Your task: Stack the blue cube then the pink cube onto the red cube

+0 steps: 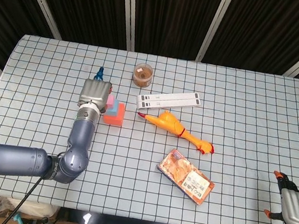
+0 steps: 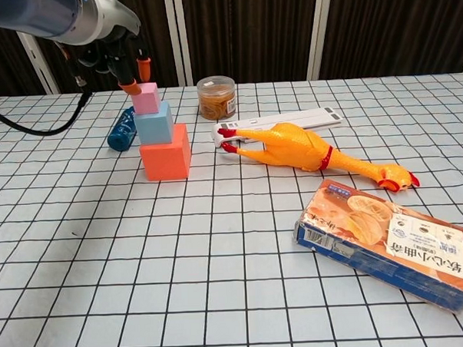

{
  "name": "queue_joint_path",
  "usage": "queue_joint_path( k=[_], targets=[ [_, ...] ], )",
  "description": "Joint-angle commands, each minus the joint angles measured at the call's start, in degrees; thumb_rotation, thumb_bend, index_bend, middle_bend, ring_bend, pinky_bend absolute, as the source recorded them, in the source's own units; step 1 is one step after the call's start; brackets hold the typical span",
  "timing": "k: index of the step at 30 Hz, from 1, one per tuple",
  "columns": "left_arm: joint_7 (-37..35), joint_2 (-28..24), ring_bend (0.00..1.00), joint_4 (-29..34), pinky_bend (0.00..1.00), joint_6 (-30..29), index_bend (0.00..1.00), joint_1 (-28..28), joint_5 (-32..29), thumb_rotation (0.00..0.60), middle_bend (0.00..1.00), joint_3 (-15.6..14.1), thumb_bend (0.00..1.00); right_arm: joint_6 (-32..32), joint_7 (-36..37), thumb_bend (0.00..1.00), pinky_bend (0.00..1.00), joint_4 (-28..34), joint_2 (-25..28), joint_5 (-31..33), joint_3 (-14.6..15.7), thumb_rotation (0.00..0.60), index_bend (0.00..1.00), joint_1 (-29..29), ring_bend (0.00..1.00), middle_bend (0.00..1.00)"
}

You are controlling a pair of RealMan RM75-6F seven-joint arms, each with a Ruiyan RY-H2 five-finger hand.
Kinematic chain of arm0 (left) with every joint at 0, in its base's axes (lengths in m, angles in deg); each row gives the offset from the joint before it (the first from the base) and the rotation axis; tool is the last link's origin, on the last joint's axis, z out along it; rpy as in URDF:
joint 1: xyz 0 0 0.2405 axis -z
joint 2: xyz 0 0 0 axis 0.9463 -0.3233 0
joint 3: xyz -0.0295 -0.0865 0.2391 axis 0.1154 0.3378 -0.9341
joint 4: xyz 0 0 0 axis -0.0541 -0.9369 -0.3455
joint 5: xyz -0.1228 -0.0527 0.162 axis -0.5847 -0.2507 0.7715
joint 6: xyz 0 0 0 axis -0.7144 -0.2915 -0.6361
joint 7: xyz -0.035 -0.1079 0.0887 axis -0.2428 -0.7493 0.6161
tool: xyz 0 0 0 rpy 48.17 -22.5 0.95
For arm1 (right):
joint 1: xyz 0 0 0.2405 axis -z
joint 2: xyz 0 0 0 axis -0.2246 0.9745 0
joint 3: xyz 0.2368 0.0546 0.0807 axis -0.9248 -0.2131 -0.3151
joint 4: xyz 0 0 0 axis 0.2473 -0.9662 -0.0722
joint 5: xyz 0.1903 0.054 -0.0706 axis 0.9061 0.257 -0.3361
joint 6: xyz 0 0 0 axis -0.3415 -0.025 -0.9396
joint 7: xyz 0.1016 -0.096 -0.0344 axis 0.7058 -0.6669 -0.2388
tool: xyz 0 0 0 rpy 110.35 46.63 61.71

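Note:
The three cubes stand stacked at the table's left middle: the pink cube sits on the blue cube, which sits on the red cube. From above, the pink cube, blue cube and red cube peek out beside my left hand. My left hand hovers just left of and above the pink cube with its fingers apart, holding nothing; one orange fingertip is close to the cube's top left corner. My right hand is over the table's near right corner, fingers spread, empty.
A blue bottle lies just behind and left of the stack. A jar, a white strip, a rubber chicken and a snack box lie to the right of the stack.

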Motion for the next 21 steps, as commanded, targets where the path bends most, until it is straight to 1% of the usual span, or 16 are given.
queue_joint_path(
  k=[1,5,8,10,12,15,16,18,19,21],
  targets=[
    [-0.86,-1.03,0.78,1.04,0.86,-0.30,0.32,-0.51,0.77,0.600,0.90,0.46,0.40,-0.08,-0.13,0.13,0.34,0.09,0.04,-0.06,0.01,0.600,0.06,0.01,0.18,0.10],
    [-1.31,-3.36,0.77,3.57,0.85,-1.29,0.33,-0.97,1.40,0.600,0.89,1.31,0.40,-0.03,-0.49,0.13,0.34,0.30,0.04,-0.08,0.08,0.600,0.06,-0.06,0.18,0.10],
    [-1.92,-6.40,0.73,7.46,0.82,-1.22,0.34,-1.56,1.81,0.600,0.85,2.73,0.40,0.02,-0.58,0.13,0.34,0.45,-0.02,-0.08,-0.02,0.600,0.06,-0.21,0.18,0.10],
    [-2.55,-9.44,0.66,11.53,0.78,0.52,0.35,-2.67,2.98,0.600,0.78,3.30,0.40,-0.04,-0.42,0.13,0.34,0.55,-0.01,-0.29,0.01,0.600,0.06,-0.19,0.18,0.10],
    [-3.77,-13.38,0.55,16.63,0.69,3.13,0.30,-4.80,3.93,0.600,0.67,3.45,0.38,-0.23,0.02,0.13,0.34,0.62,0.13,-0.45,-0.05,0.600,0.06,-0.08,0.18,0.10],
    [-3.82,-20.41,0.42,24.66,0.59,7.21,0.21,-8.35,5.18,0.600,0.53,1.47,0.32,-0.54,0.73,0.13,0.34,0.76,0.44,-0.95,-0.03,0.600,0.06,0.12,0.18,0.10],
    [-4.30,-22.90,0.40,27.32,0.57,8.57,0.20,-9.95,6.55,0.600,0.49,0.53,0.30,-0.65,0.95,0.13,0.34,0.84,0.56,-1.12,-0.02,0.600,0.06,0.19,0.18,0.10],
    [-7.35,-26.95,0.32,31.35,0.49,10.98,0.17,-13.91,11.18,0.600,0.41,-0.98,0.27,-0.99,1.29,0.13,0.33,1.06,0.79,-1.50,0.01,0.600,0.06,0.37,0.18,0.10],
    [-9.64,-28.94,0.29,33.15,0.46,12.08,0.17,-16.58,14.38,0.600,0.38,-1.86,0.27,-1.20,1.45,0.13,0.32,1.20,0.88,-1.77,0.04,0.600,0.06,0.47,0.18,0.10],
    [-16.08,-32.21,0.21,35.40,0.38,14.26,0.15,-22.63,22.04,0.600,0.28,-2.92,0.26,-1.54,1.66,0.13,0.31,1.46,1.02,-2.28,0.11,0.600,0.06,0.61,0.18,0.10]
  ],
)
